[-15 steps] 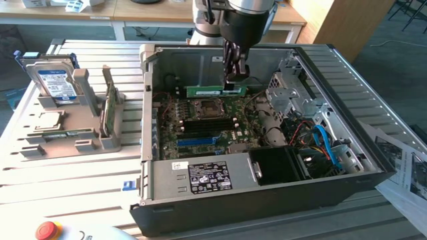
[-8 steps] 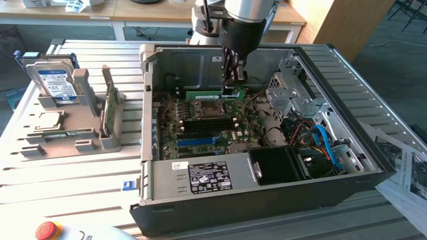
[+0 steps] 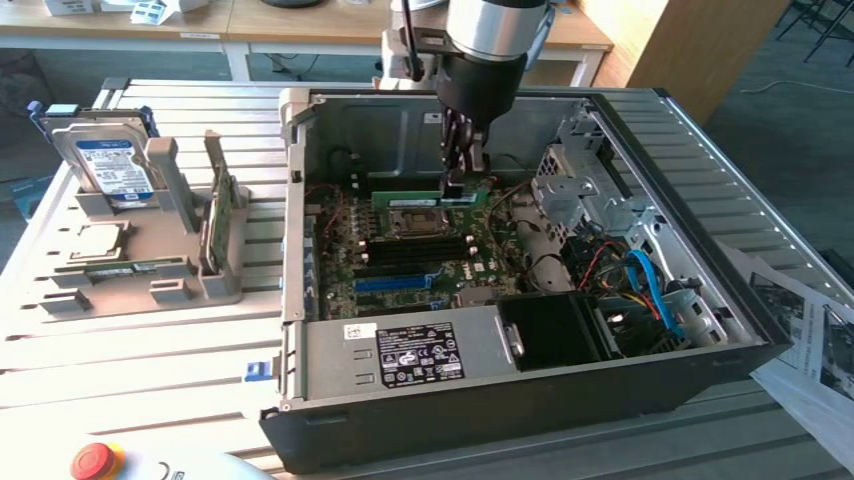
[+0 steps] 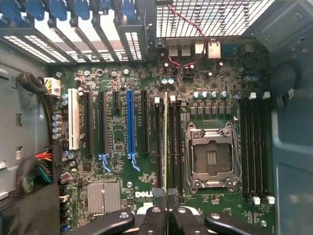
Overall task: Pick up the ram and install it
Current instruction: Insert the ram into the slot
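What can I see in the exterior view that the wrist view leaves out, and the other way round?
Exterior view's extras: the hard drive and processor chip on the grey holder, the power supply, a red button. Wrist view's extras: the rear ports. Both: the gripper shut on the ram, beside the empty processor socket, and the blue slot.

The arm [image 3: 497, 30] is showing a rounded silver-grey shell, a thin black cable [image 3: 411, 45] running at its nine o'clock. The black tool [image 3: 461, 188] is carrying silver pivot screws [image 4: 152, 210].
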You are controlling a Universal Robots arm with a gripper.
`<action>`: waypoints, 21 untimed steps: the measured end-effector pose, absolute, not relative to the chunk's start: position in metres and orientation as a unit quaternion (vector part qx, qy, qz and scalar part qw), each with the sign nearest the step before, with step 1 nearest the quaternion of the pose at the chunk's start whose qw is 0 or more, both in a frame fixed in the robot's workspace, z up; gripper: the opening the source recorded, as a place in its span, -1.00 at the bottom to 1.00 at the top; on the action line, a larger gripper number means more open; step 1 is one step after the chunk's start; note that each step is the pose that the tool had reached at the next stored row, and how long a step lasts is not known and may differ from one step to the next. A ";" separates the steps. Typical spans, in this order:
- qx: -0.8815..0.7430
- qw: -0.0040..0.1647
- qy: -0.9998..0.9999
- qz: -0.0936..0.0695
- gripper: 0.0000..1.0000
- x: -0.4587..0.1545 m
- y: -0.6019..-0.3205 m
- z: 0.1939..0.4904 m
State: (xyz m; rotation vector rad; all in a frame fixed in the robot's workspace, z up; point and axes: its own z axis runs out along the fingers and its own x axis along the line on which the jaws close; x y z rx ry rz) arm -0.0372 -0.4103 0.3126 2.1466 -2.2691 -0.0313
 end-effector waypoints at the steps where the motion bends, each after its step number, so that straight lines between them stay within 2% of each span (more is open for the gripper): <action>1: 0.687 0.009 -0.726 -0.010 -0.76 -0.037 -0.410 0.311; 21: 0.687 0.009 -0.726 -0.010 -0.76 -0.039 -0.410 0.274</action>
